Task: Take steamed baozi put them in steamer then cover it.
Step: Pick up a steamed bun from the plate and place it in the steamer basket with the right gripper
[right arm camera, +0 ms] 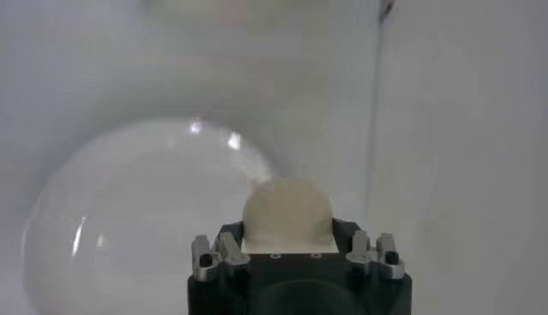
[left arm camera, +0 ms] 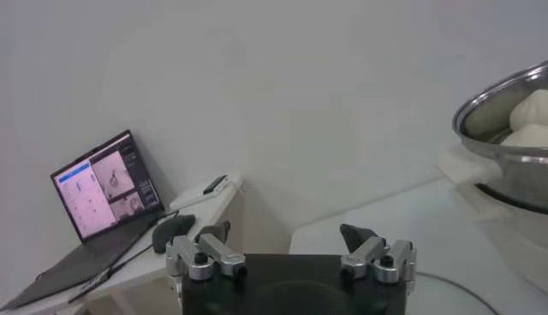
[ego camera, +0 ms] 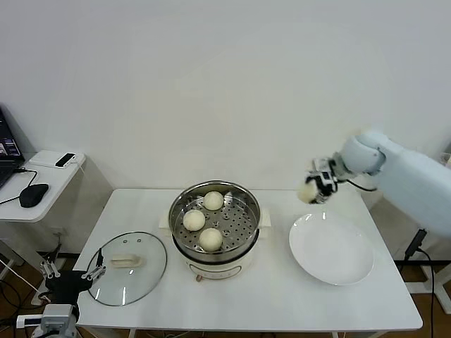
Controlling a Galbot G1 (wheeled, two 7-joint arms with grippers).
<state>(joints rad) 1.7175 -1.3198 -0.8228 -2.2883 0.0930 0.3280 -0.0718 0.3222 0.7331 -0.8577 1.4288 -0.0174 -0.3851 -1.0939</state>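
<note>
Three cream-white baozi (ego camera: pixel 211 239) lie on the perforated tray inside the shiny steel steamer (ego camera: pixel 243 200), which stands mid-table on its cream base. My right gripper (ego camera: pixel 315 184) hangs in the air above the far edge of the white plate (ego camera: pixel 331 248), shut on another baozi (right arm camera: pixel 287 214) that fills the space between its fingers. The glass cover (ego camera: pixel 151 266) with its cream block handle lies flat on the table left of the steamer. My left gripper (ego camera: pixel 72 273) waits open and empty at the table's front left corner, beside the cover; the steamer rim (left arm camera: pixel 501 98) shows far off in its wrist view.
A side table (ego camera: pixel 53 177) at the left holds a laptop (left arm camera: pixel 107 188), a mouse (ego camera: pixel 33 193) and a phone. The white plate is bare, to the right of the steamer.
</note>
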